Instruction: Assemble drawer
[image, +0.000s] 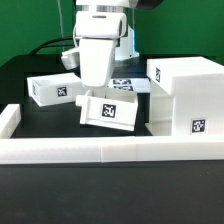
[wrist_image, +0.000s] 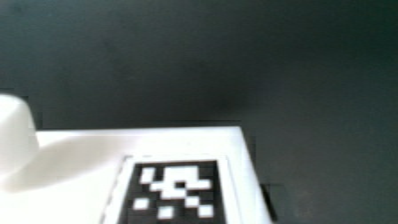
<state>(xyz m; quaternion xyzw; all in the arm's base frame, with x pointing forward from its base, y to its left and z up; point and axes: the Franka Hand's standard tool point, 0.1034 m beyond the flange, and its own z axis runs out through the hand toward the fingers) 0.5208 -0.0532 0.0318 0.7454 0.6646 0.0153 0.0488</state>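
The large white cube-like housing (image: 185, 95) stands at the exterior view's right, a tag on its front. One shallow white tray (image: 55, 90) lies at the left. The second tray (image: 110, 113) sits tilted in the middle, just behind the low wall. My gripper (image: 95, 88) reaches down from above onto this tray's upper edge and appears shut on it; the fingertips are hidden behind the tray's wall. The wrist view shows this tray's white face and tag (wrist_image: 175, 188) very close, over the dark table.
A low white wall of blocks (image: 110, 150) runs along the front and up the left side (image: 8, 120). The marker board (image: 125, 83) lies on the black table behind the middle tray, between the arm and the housing.
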